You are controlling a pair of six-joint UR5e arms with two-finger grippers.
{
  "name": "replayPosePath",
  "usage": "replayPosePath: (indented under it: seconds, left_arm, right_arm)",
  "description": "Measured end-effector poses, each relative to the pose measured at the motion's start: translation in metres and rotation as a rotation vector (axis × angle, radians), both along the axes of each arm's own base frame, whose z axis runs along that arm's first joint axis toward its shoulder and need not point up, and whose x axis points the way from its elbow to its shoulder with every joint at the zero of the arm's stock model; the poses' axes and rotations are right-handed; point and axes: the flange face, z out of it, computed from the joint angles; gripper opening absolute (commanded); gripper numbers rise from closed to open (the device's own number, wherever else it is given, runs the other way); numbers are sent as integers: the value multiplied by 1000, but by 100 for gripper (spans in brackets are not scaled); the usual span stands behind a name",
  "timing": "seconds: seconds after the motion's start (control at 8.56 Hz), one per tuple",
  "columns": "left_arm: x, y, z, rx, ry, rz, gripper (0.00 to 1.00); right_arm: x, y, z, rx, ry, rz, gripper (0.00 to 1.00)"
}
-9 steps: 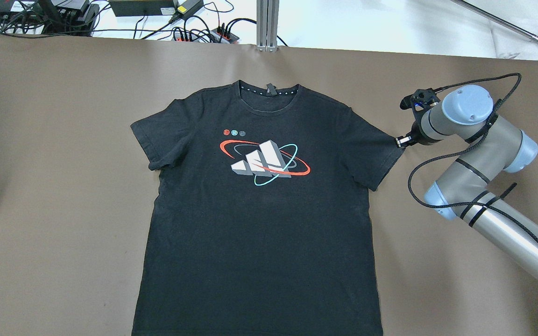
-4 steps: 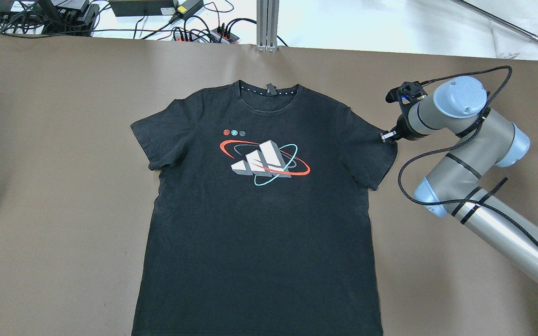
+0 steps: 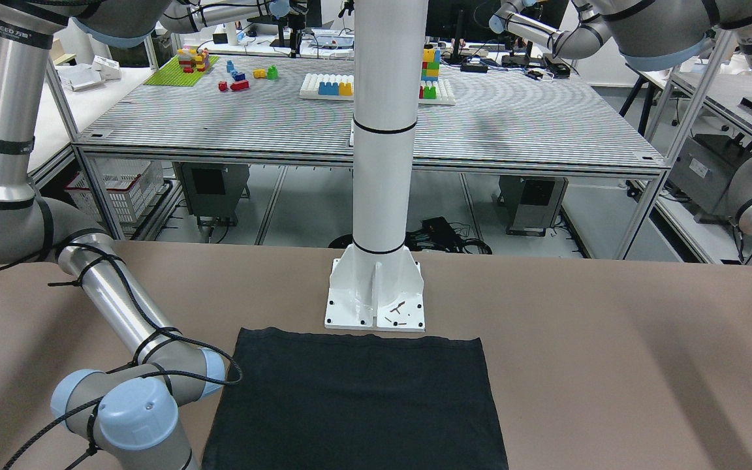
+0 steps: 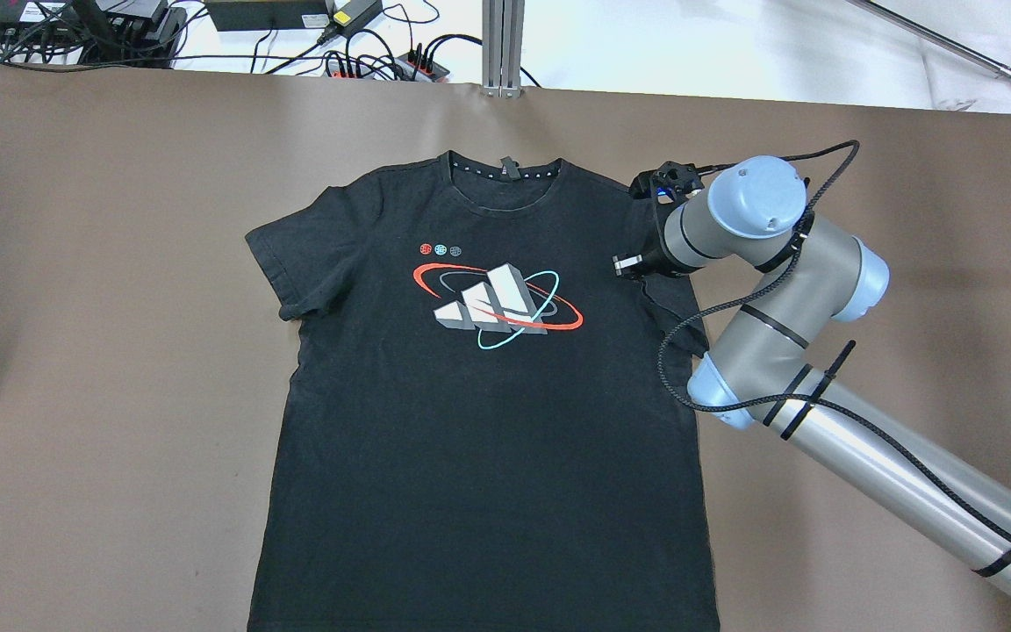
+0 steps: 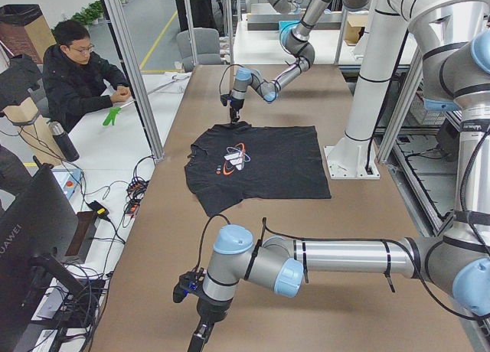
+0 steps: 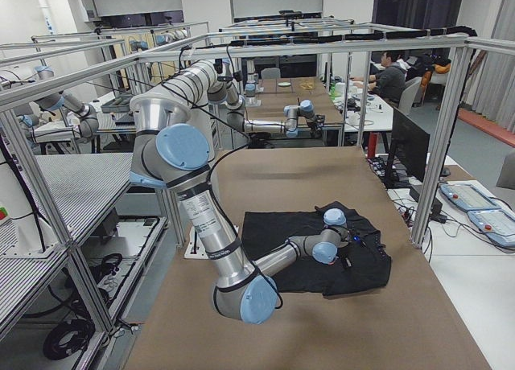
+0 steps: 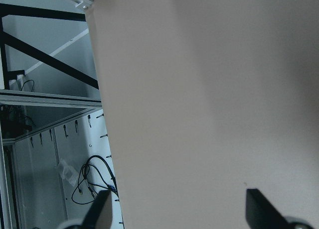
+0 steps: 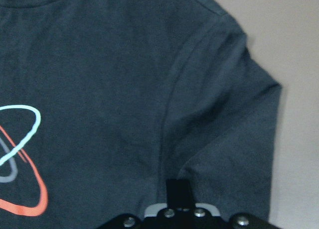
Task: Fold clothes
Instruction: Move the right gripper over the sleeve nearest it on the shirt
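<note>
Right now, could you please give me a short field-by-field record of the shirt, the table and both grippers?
garment: black T-shirt, flat, print up, collar away from the robot
surface: brown table
right gripper: jaws shut on the shirt's sleeve, near the shoulder
left gripper: jaws open, empty, over bare table near its edge
fold: none finished

The grey-and-silver right arm (image 4: 874,452) reaches in from the near right with its elbow bent and its wrist turned left. Its black two-finger hand (image 4: 625,263) points down, fingers pinched together on the right sleeve of the black fabric T-shirt (image 4: 488,421). The matching left arm (image 5: 344,256) stretches out level to the left. Its hand (image 7: 179,211) points down, fingers spread wide.
</note>
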Motion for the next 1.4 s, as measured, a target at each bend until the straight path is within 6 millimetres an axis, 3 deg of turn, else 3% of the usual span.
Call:
replayPosePath:
  seconds: [0.23,0.58,0.7,1.05,1.28,1.4]
  left_arm:
    - [0,0,-1,2,0,0,94]
    - [0,-1,0,2,0,0,94]
    - [0,-1,-1,3,0,0,94]
    - [10,-10,-15,15,68,25,94]
    - [51,-30,-44,19,215,47,93]
    - [87,-47,-70,18,296,69,94]
  right_arm:
    - [-27,-8,-22,-25,-10,24,0]
    - [-48,-19,-30,-30,17,72,1]
    - [-50,-20,-30,-28,23,81,92]
    - [-51,-20,-31,-28,23,90,95]
    - [-54,-15,-33,-45,10,99,95]
    - [-58,-11,-34,-56,2,101,95]
